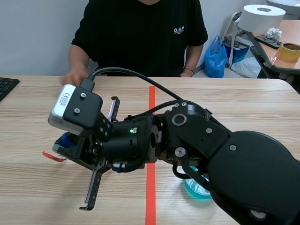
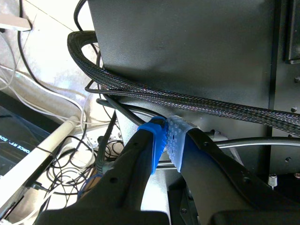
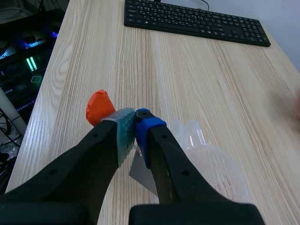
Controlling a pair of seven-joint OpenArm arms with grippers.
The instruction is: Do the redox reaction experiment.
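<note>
From the scene view, the right arm reaches far across the counter (image 1: 243, 108) past the red tape line. Its claw (image 1: 65, 145) is held well above the wood on the left side. A flat orange-red piece (image 1: 53, 157) sticks out just beyond the claw's tip, well above the counter. Under the arm's bulk stands a cup of blue liquid (image 1: 193, 188), only partly seen. A person in a black shirt (image 1: 140, 33) sits across the counter with one hand (image 1: 74, 77) resting on its far edge. A corner of a keyboard (image 1: 5, 86) shows at the counter's left side.

In the left wrist view, the left claw (image 2: 166, 136) has its pads pressed together on nothing. It faces a black panel (image 2: 187, 42) and a braided cable (image 2: 164, 93), with loose wires below.

In the right wrist view, the right claw (image 3: 135, 126) is pressed together, pinching a thin grey strip (image 3: 140, 171) that hangs beneath the pads. The orange-red piece (image 3: 99, 107) lies just ahead of one finger; whether it joins the strip is unclear. A clear measuring cup (image 3: 215, 168) stands right beside the other finger. The keyboard (image 3: 197, 21) lies well ahead on the counter (image 3: 187, 70).
</note>
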